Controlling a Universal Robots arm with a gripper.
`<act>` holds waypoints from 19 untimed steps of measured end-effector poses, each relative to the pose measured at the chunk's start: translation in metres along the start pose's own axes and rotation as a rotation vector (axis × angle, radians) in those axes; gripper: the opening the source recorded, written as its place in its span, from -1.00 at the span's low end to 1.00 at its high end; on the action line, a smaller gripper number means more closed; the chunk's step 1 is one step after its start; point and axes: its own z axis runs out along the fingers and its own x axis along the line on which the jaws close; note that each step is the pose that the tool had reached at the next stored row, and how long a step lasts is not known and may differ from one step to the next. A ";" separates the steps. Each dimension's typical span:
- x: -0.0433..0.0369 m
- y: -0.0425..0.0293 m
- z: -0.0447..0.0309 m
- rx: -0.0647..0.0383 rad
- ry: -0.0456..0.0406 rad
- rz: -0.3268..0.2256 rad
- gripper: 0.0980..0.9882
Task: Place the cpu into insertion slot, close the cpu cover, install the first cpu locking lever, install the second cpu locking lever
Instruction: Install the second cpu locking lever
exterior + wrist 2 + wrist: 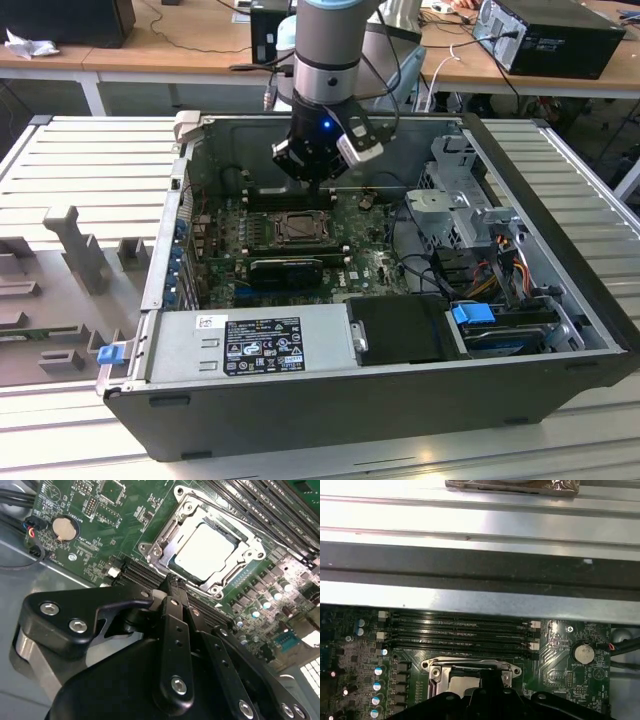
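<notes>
The gripper [318, 183] hangs inside the open computer case [560, 260], just above the motherboard [225, 245] and beside the far edge of the insertion slot [300, 228], on the side toward the case's back wall. In the second wrist view its black fingers [176, 611] come together to a narrow tip with nothing between them, so the pincer looks drawn closed and empty, its tip just short of the socket's metal rim. That same view gives the clearest look at the cpu [205, 549]: a pale square face lying flat in the slot, with the cpu cover [170, 527] lowered around it as a silvery frame whose cut-out shows the chip. A round coin battery [65, 528] sits on the green board well apart from the socket. The first wrist view looks the other way, showing the long black memory slots [460, 627] running between the socket and the case's metal wall, with the socket's near half hidden by the gripper's dark body. The exterior view shows what neither wrist camera does: the grey power supply [250, 345] along the near edge of the case, the drive bay with a blue tab [472, 313] at the near corner on the exterior view's right, and the ribbed table [90, 170] under it all.
</notes>
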 end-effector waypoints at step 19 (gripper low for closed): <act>0.0020 -0.0409 -0.0127 -0.010 -0.0004 0.000 -0.98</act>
